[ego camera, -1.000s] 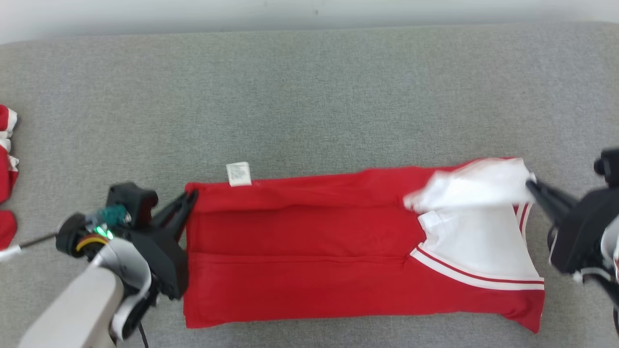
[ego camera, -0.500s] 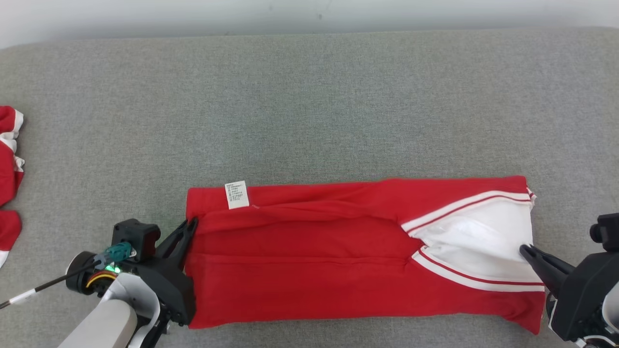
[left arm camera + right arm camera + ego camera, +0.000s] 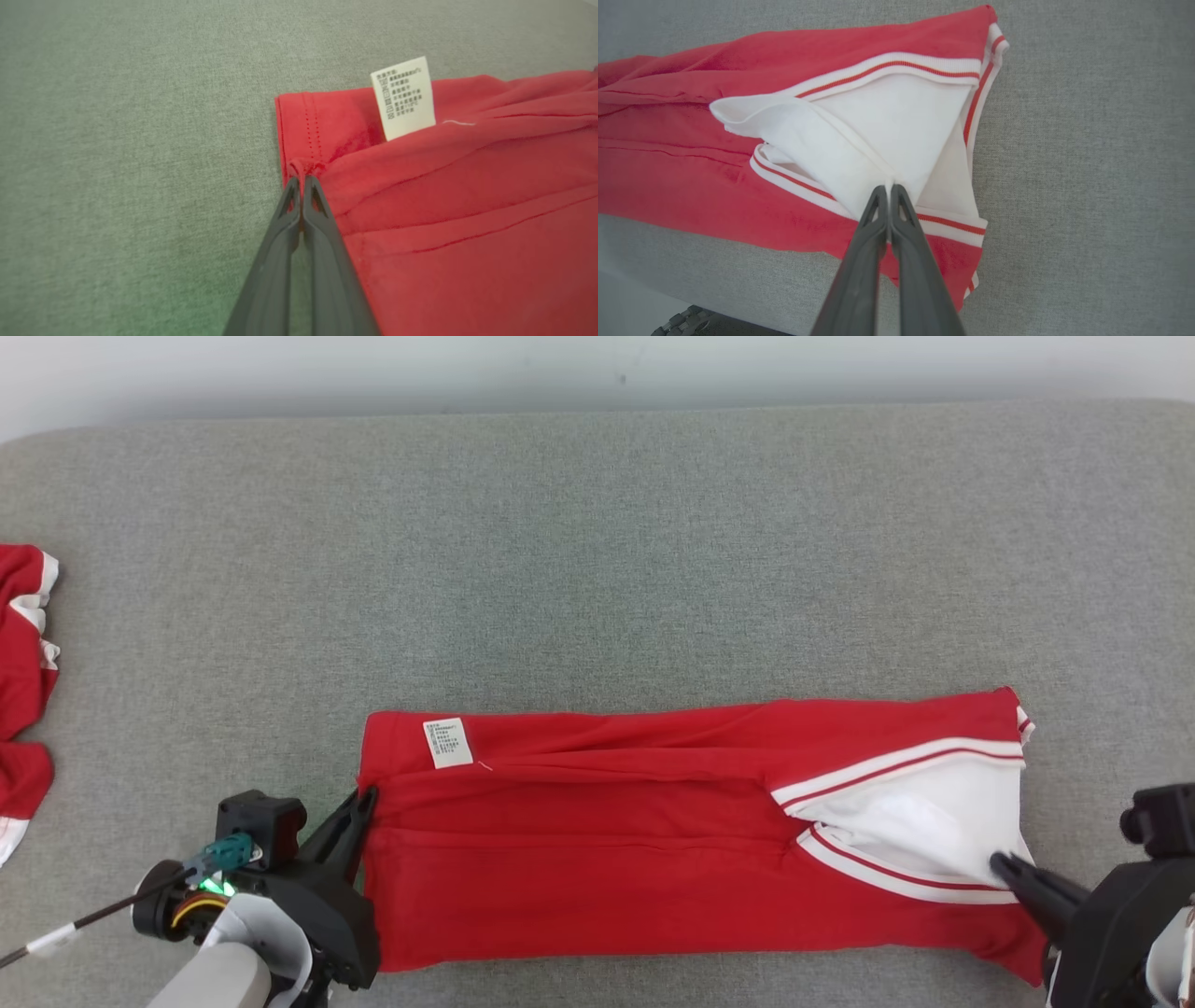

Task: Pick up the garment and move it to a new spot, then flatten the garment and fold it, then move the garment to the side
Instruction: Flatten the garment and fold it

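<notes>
Status: the red knit garment with a white panel and red-and-white striped trim (image 3: 653, 859) lies flat as a long strip across the near half of the grey fabric-covered surface (image 3: 597, 569), running left to right. Stacked lengthwise layers are visible, so we judge relocation and flattening done and the first lengthwise fold in place or just being set down. The white care label (image 3: 447, 743) sits exposed at the far left corner. Left to do, as we read it: release, the crosswise fold(s), then shifting the bundle to the side. A second red-and-white cloth (image 3: 23, 644) lies well apart at the left edge. Left gripper (image 3: 369, 795): its dark fingers (image 3: 278, 261) are pressed fully together, with a small pucker of red hem pinched at the tips on the strip's left end. Right gripper (image 3: 997, 864): its fingers (image 3: 864, 261) are likewise closed tight, nipping a crease of the white panel at the right end, just above the striped trim.
</notes>
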### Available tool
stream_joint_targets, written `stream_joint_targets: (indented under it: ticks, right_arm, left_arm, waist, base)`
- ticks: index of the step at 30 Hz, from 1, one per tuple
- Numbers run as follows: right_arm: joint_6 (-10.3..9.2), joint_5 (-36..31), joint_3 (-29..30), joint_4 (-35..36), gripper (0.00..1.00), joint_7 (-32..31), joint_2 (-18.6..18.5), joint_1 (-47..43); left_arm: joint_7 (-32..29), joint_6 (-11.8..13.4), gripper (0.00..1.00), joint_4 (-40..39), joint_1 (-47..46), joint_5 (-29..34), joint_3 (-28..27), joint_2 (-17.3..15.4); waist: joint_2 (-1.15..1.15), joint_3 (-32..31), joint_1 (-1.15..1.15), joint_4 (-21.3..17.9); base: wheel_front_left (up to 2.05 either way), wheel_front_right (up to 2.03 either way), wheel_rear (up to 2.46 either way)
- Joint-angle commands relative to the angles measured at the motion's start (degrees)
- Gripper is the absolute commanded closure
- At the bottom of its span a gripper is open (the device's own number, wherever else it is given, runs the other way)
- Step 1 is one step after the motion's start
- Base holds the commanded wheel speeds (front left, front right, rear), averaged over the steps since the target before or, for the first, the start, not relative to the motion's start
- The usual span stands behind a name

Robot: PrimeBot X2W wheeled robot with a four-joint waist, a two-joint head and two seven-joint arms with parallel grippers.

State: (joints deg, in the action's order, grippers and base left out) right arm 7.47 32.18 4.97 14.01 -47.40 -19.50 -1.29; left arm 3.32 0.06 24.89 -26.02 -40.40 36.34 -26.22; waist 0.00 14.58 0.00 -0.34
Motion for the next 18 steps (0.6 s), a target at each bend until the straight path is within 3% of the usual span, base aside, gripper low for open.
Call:
stream_joint_targets:
  ticks: [1, 2, 7, 12, 18]
  right_arm:
    - [0.02, 0.29, -0.17, -0.14, 0.9, -0.18, 0.26, -0.75]
    - [0.02, 0.42, -0.48, -0.41, 0.0, -0.52, 0.27, -1.27]
    - [0.02, -0.45, -1.02, -1.61, 0.0, 0.53, 0.58, -2.53]
    - [0.02, -0.94, -0.72, -2.31, 0.0, 3.77, 1.17, -3.1]
    - [0.02, -0.74, 0.39, -3.08, 0.0, 7.27, 2.12, -4.18]
  left_arm:
    - [0.39, 0.33, 0.0, 0.39, 0.82, -0.36, -0.2, 0.08]
    - [0.71, 0.47, 0.0, 0.66, 1.15, -0.53, -0.27, 0.24]
    - [3.1, 1.01, 0.0, 1.49, 2.78, -1.51, -1.07, 1.23]
    - [9.29, 1.99, 0.0, 0.7, 6.0, -2.65, -3.46, 2.53]
    - [11.88, 3.93, 0.0, -5.04, 9.66, 1.88, -9.51, 4.65]
  waist:
    - [0.0, -0.14, 0.0, 0.08]
    - [0.0, -0.26, 0.0, 0.1]
    - [0.0, -1.29, 0.0, 0.19]
    - [0.0, -3.0, 0.0, 0.31]
    - [0.0, -4.85, 0.0, 1.18]
  base:
    - [0.0, 0.0, 0.0]
    - [0.0, 0.0, 0.0]
    - [0.0, 0.0, 0.0]
    - [0.0, 0.0, 0.0]
    - [0.0, 0.0, 0.0]
